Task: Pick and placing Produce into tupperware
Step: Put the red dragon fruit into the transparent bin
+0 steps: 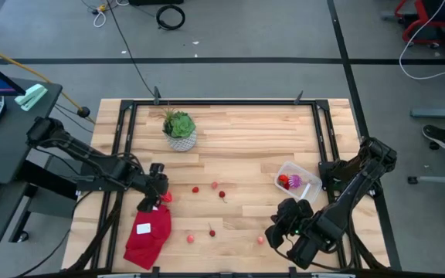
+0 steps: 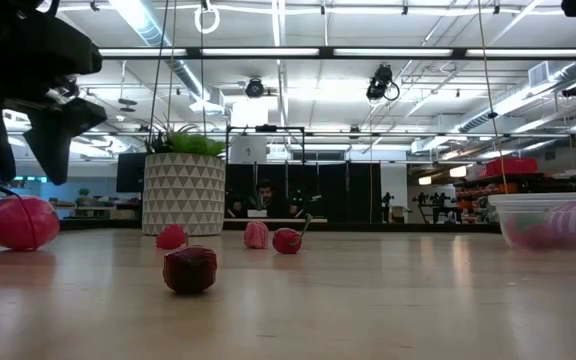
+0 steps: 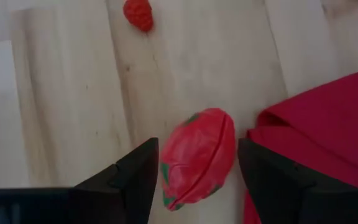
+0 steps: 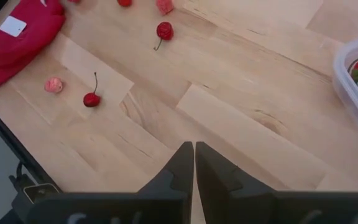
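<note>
Overhead, left gripper (image 1: pixel 159 191) sits at nine o'clock of the wooden table (image 1: pixel 238 131), beside the red cloth with a white label (image 1: pixel 148 234); clear plastic tupperware (image 1: pixel 298 181) lies at three o'clock. Right gripper (image 4: pixel 194 163) (fingers pressed together, empty) idles at five o'clock. Wrist-side, spread fingers (image 3: pixel 135 177) straddle a red strawberry-shaped toy (image 3: pixel 197 157): descend squarely, avoiding cloth. Berry-strewn boards stretch towards the tupperware.
</note>
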Motion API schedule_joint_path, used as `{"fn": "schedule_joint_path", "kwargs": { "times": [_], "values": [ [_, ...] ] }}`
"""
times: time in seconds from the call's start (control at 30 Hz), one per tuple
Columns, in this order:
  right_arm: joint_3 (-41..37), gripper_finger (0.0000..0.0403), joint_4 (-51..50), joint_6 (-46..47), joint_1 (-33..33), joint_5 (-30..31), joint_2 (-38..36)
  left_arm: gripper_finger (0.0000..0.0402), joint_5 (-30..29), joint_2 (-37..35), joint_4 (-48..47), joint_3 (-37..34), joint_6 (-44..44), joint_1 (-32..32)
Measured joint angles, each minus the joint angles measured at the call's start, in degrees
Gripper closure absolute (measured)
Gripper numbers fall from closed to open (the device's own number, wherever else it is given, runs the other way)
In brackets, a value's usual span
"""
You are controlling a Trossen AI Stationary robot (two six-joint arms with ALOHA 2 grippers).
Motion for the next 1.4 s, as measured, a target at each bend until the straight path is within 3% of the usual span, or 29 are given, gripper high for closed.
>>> {"fn": "schedule_joint_path", "kwargs": {
  "times": [0.53, 1.17, 1.4],
  "values": [
    [0.0, 0.0378, 0.0, -0.7, 0.0, -0.7, 0.0, 0.0174, 0.0, 9.7, 1.6, 0.3, -0.7, -0.2],
    [0.0, 0.0378, 0.0, -0.9, 0.1, -0.7, 0.0, 0.0171, 0.1, 10.1, 3.8, 0.0, -5.7, -0.2],
    [0.0, 0.0378, 0.0, -0.9, 0.1, -0.7, 0.0, 0.0139, 0.5, 10.3, 3.1, -0.2, -5.2, -0.2]
  ]
}}
